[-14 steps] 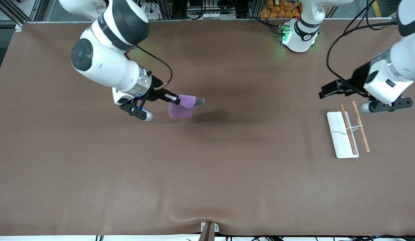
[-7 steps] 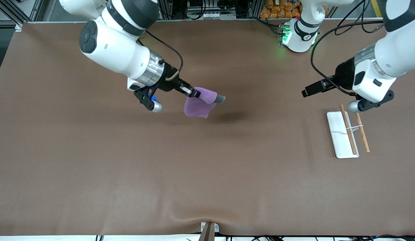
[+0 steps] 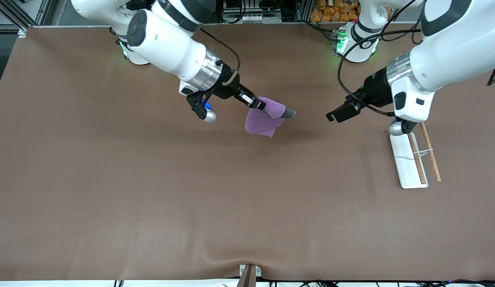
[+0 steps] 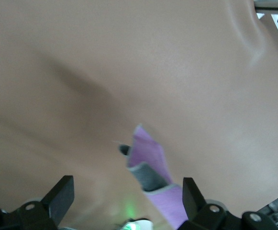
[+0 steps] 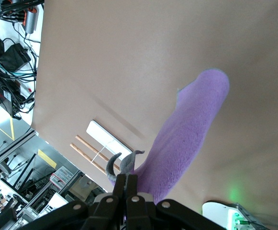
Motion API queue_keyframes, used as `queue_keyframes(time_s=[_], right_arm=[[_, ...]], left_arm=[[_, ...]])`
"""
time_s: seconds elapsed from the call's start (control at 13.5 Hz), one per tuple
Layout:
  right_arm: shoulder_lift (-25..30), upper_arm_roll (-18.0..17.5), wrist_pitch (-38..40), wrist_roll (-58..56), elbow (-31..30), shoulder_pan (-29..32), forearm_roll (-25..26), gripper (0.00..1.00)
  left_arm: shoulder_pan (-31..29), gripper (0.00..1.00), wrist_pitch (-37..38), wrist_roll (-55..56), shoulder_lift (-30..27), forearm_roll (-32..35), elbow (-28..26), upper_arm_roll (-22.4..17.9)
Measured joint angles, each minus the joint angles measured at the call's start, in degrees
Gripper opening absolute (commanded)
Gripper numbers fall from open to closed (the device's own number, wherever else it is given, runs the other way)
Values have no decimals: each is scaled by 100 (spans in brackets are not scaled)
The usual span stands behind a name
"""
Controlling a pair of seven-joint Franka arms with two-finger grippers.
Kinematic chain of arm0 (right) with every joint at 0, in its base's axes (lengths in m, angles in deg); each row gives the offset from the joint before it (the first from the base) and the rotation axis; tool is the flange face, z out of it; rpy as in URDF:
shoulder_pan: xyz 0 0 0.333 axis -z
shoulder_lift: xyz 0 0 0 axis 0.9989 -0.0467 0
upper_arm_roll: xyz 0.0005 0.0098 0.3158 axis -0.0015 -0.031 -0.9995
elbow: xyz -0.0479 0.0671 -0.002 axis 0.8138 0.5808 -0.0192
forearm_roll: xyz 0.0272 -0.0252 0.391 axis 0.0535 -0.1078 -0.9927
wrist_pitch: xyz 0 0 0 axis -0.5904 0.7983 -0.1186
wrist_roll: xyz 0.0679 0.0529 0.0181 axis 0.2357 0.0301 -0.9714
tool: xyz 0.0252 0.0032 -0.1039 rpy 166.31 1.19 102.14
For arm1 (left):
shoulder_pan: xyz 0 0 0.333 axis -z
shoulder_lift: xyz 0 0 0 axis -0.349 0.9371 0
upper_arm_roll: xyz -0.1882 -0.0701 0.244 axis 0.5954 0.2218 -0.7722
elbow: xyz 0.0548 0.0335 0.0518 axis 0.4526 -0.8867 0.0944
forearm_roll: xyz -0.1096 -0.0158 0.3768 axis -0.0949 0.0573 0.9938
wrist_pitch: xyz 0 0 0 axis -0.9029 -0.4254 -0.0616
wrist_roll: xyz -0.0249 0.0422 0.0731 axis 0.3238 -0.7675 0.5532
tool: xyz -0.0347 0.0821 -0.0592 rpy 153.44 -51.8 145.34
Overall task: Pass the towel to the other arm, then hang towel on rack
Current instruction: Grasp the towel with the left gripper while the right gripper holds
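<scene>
I have the right gripper (image 3: 258,104) clamped tight on the towel (image 3: 264,119), up in the air over the middle stretch of the table (image 3: 151,191). From the right wrist camera I see the two fingers (image 5: 126,184) pressed together on one grey-edged corner of the cloth, with the rest of it hanging free as a long purple strip.

The towel looks fuzzy and bright purple on the face I see, and a grey tab of edging sticks out at the end pointing toward the left arm. In the front view it droops below the fingertips in a folded, roughly square flap, and its shadow lies on the table just beside it. In the left wrist view the grey reverse curls out where the cloth folds over.

My left gripper (image 3: 338,114) has its fingers spread wide and holds nothing. It hangs over the table toward the left arm's end, pointed at the towel with a clear gap between them; from its wrist camera I see both black fingertips (image 4: 62,194) apart, with the towel framed between them farther off.

The rack (image 3: 407,163) stands on the table near the left arm's end, its white base flat, the two wooden rods (image 3: 415,159) parallel above it and joined by the thin wire bracket, with nothing on it
</scene>
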Motion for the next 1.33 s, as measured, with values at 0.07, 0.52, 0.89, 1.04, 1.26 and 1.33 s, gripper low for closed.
queue_keyframes(time_s=[0.07, 0.52, 0.89, 1.04, 1.26, 1.33], right_arm=[[-7, 0, 0, 3, 9, -13, -157, 0], [-16, 0, -68, 182, 35, -134, -383, 0], [-22, 8, -89, 190, 35, -144, -409, 0], [-23, 8, -89, 193, 35, -144, -410, 0], [-23, 9, -90, 195, 36, -144, -411, 0], [-23, 9, -89, 195, 36, -144, -411, 0]], left_arm=[[112, 100, -71, 438, 65, -33, -6, 6], [938, 100, -277, 3036, 540, -130, -20, 37], [1117, 62, -256, 3561, 568, -130, -43, 40], [1117, 0, -255, 3561, 594, -130, -58, 38], [1115, 0, -255, 3534, 595, -130, -52, 31], [1113, 0, -255, 3458, 594, -130, -44, 22]])
